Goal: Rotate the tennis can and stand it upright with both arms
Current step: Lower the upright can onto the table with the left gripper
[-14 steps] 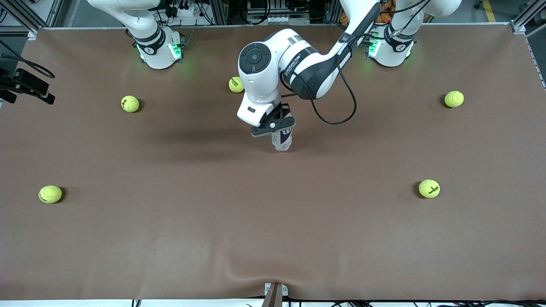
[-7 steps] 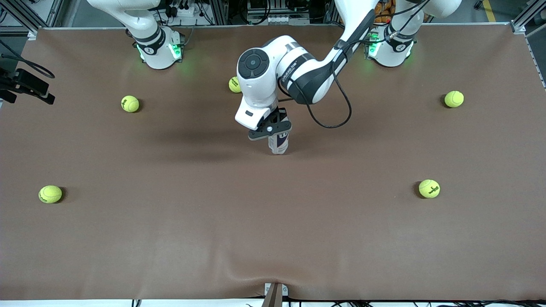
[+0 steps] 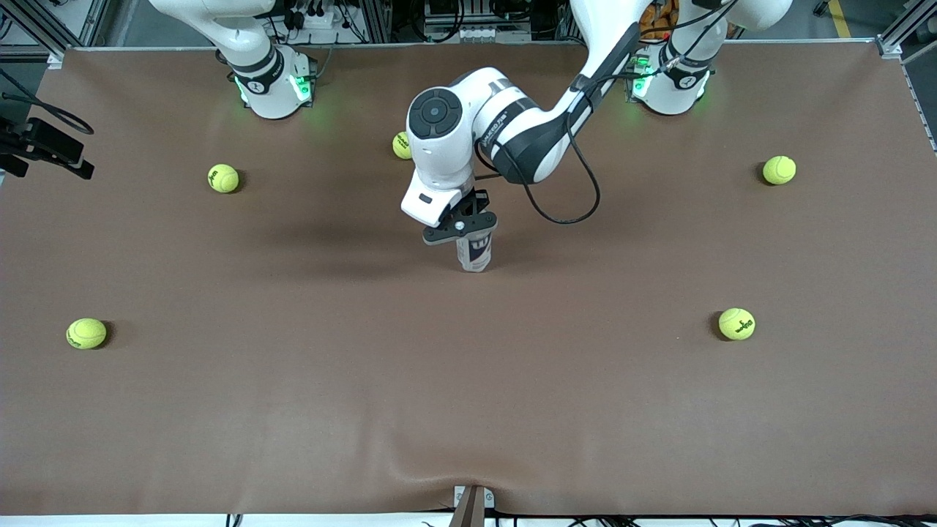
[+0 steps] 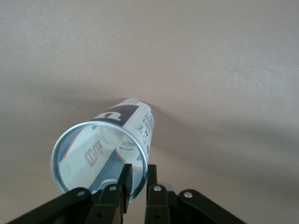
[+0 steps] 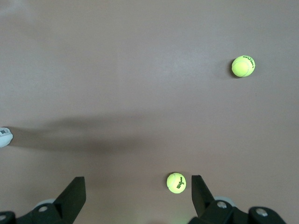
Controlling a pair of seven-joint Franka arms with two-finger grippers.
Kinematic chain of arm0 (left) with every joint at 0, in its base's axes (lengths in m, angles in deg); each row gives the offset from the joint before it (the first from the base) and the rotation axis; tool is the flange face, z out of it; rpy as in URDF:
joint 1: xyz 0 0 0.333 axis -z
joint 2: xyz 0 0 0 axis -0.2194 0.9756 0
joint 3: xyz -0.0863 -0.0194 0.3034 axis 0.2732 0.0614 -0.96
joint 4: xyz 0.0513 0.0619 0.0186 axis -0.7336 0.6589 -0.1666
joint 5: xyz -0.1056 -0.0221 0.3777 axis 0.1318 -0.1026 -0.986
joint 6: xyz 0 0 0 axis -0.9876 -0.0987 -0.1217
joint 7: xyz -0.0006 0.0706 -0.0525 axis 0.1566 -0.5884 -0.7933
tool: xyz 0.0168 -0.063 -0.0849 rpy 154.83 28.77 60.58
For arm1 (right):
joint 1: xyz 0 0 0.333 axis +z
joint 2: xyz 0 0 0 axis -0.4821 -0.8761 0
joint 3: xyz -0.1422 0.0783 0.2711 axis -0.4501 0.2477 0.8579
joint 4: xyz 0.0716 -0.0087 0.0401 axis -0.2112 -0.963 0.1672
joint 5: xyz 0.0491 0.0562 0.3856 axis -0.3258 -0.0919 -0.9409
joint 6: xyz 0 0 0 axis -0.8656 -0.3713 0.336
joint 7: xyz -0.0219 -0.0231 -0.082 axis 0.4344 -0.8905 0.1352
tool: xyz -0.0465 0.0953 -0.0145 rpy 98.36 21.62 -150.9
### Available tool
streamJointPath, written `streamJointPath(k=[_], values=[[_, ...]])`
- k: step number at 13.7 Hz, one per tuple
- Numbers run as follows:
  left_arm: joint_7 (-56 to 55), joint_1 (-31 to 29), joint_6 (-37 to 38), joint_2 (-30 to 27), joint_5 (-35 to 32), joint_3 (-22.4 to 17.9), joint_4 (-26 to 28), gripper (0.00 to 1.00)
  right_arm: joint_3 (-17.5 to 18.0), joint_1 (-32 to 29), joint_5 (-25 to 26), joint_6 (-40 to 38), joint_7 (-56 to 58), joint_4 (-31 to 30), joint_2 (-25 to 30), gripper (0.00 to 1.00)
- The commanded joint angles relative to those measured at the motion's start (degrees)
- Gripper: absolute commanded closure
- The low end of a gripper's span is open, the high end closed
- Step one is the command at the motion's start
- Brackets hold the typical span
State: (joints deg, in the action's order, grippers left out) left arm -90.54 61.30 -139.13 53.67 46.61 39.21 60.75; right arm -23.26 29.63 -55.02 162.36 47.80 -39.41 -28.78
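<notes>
Left gripper fingers open around the tennis can rim — right gripper spread.

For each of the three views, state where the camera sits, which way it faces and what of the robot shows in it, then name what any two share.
Front view: high across the table, facing both bases; the left hand releases the tennis can.
Left wrist view: on the left wrist, looking down into the tennis can's open rim straddled by the left hand's fingers.
Right wrist view: on the raised right wrist, looking down past the open right hand at two tennis balls.
Shared: front and left wrist views both show the can.
</notes>
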Motion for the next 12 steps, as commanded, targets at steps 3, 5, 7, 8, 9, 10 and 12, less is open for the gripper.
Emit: streamJointPath(k=[3, 5, 7, 8, 9, 10, 12], values=[[-0.37, -0.19, 0.17, 0.04, -0.66, -0.16, -1.65, 0.53, -0.22, 0.25, -0.82, -0.51, -0.94, 0.96, -0.20, 0.00], [-0.46, -0.37, 0.17, -1.10, -0.66, -0.16, -1.65, 0.14, -0.22, 0.16, -0.82, -0.51, -0.94, 0.87, -0.20, 0.00], [-0.46, -0.46, 0.26, -2.41, -0.75, -0.42, -1.65, 0.00, -0.22, 0.07, -0.73, -0.60, -0.94, 0.87, -0.20, 0.00], [-0.46, -0.63, 0.35, -2.68, -0.84, -0.59, -1.65, 0.00, -0.22, 0.07, -0.73, -0.60, -0.94, 0.87, -0.20, 0.00], [-0.37, -1.16, 0.61, -3.47, -0.84, -0.68, -1.65, 0.00, -0.22, -0.01, -0.73, -0.69, -0.94, 0.87, -0.20, 0.00], [-0.37, -2.47, 0.70, -4.35, -1.10, -0.68, -1.65, 0.00, -0.22, -0.02, -0.73, -0.69, -0.86, 0.87, -0.20, 0.00], [0.93, -4.40, 0.79, -5.58, -0.84, -0.68, -1.65, 0.00, -0.22, -0.10, -0.73, -0.69, -0.86, 0.87, -0.20, 0.00]])
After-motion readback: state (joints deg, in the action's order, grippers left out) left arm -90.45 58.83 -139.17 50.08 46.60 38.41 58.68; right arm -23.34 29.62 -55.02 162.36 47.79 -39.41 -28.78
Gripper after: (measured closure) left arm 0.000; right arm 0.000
